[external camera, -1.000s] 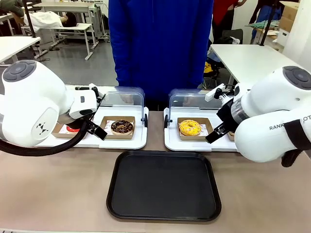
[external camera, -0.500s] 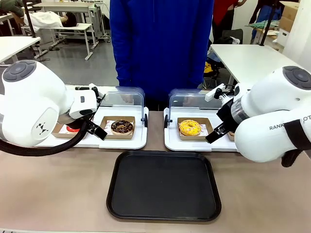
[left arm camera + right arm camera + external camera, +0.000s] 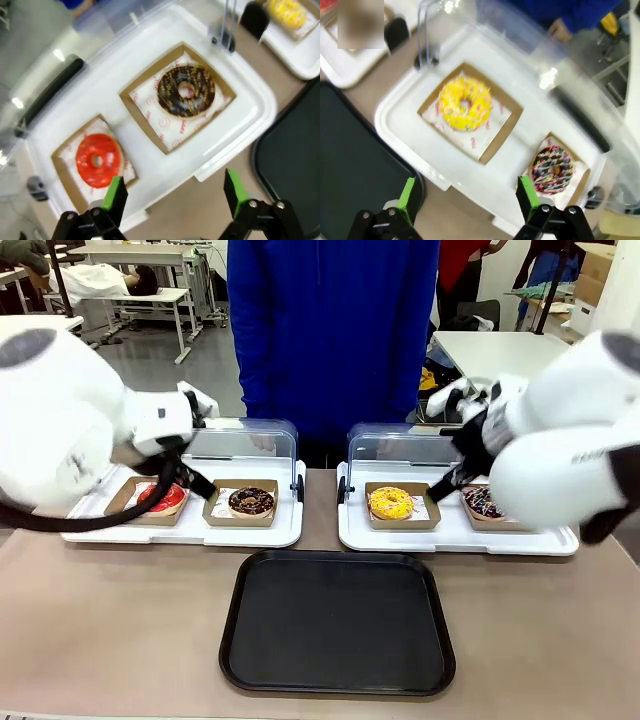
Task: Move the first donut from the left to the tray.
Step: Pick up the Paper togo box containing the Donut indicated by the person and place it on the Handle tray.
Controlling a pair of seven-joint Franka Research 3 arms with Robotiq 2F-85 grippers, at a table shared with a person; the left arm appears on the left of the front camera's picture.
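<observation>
Glossy red-glazed ring donut (image 3: 157, 498) sits partly hidden behind our blurred left arm (image 3: 60, 430). We see left gripper (image 3: 174, 189) and right gripper (image 3: 467, 189) gaping wide, empty.

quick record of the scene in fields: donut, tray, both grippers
target: glossy red-glazed ring donut in a small brown cardboard tray, untouched
destination: large flat black plastic tray, nearer the robot than the donuts
left gripper: open, above the edge of the left white tray, near the donut
right gripper: open, holding nothing
</observation>
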